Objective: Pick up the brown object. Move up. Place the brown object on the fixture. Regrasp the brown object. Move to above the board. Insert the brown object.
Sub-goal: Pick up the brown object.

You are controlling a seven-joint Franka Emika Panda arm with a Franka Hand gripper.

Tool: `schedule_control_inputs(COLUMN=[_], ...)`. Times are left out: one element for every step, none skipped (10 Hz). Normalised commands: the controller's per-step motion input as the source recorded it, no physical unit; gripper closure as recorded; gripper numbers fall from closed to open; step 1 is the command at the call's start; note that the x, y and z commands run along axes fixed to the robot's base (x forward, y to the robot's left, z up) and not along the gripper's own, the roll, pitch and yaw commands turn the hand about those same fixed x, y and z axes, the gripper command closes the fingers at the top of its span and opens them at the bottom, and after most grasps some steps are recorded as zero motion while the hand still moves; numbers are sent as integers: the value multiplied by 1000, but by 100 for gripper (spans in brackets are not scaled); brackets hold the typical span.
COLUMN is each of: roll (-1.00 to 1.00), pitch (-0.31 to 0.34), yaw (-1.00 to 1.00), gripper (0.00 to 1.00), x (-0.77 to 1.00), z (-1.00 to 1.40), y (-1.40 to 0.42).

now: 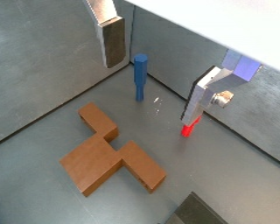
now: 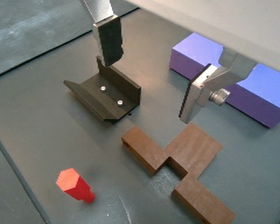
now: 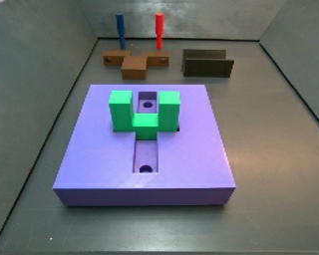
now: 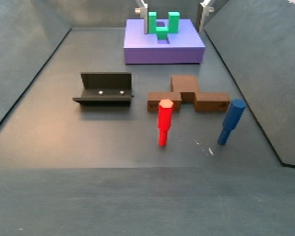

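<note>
The brown object (image 1: pixel 108 157) is an orange-brown T-shaped piece lying flat on the grey floor; it also shows in the other wrist view (image 2: pixel 178 162) and in both side views (image 3: pixel 133 63) (image 4: pixel 187 95). The dark fixture (image 2: pixel 105 96) stands beside it, apart from it (image 3: pixel 207 63) (image 4: pixel 106 89). The purple board (image 3: pixel 149 149) bears a green U-shaped block (image 3: pixel 145 110). My gripper (image 1: pixel 154 74) (image 2: pixel 154 70) is open and empty, hanging above the brown object. The brown object lies below it, untouched.
A blue peg (image 1: pixel 140 77) (image 4: pixel 231 122) and a red peg (image 2: pixel 73 184) (image 4: pixel 165 123) stand upright near the brown object. Grey walls (image 3: pixel 69 60) enclose the floor. The board (image 2: pixel 241 74) (image 4: pixel 164 43) lies on the far side of the gripper from the pegs.
</note>
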Motion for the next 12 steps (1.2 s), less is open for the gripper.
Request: schedule_control_inputs(roll=[17, 16, 0, 0, 0, 0, 0, 0, 0, -7, 0, 76], pitch=[0, 0, -161, -194, -174, -164, -139, -106, -124, -71, -46, 0], yaw=[0, -23, -77, -6, -83, -137, -109, 0, -51, -69, -49, -103], gripper=[0, 0, 0, 0, 0, 0, 0, 0, 0, 0, 0, 0], x=[0, 0, -83, -74, -269, -446, -477, -466, 0, 131, 311, 349], z=[0, 0, -351, -760, -814, -849, -900, -980, -1000, -940, -871, -840], y=[-6, -134, -754, -1000, -946, -671, -600, -389, 0, 246, 186, 60])
